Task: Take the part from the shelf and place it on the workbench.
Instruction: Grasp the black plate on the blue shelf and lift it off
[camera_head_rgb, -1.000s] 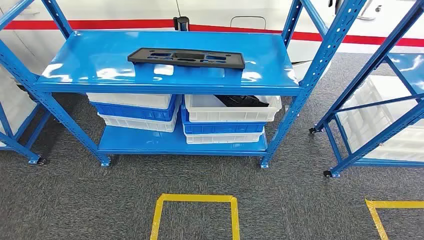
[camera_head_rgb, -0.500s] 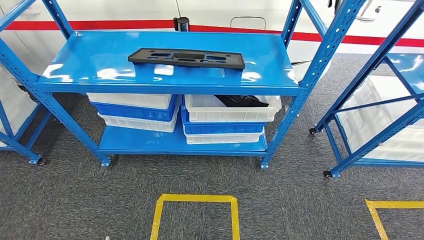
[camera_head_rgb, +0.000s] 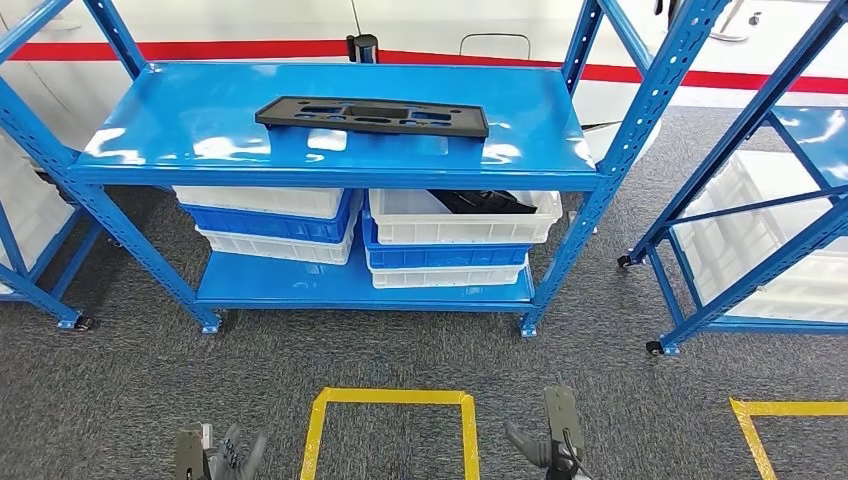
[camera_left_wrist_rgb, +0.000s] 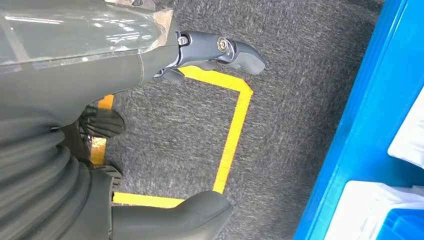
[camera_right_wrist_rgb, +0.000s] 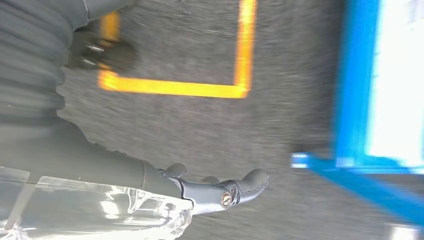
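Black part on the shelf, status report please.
Both hands, left hand and right hand, open, low. Black part flat on top shelf, untouched. Nothing in the way.

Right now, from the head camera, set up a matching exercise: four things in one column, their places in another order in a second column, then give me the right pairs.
Things:
1. black part
2. white bin with dark items inside
3. yellow tape square
4. left hand

Places:
A. on the grey carpet in front of the shelf
B. bottom edge of the view, left of the tape square
C. flat on the top blue shelf
D. top of the right-hand stack of bins, under the top shelf

Pairs: 1-C, 2-D, 3-A, 4-B
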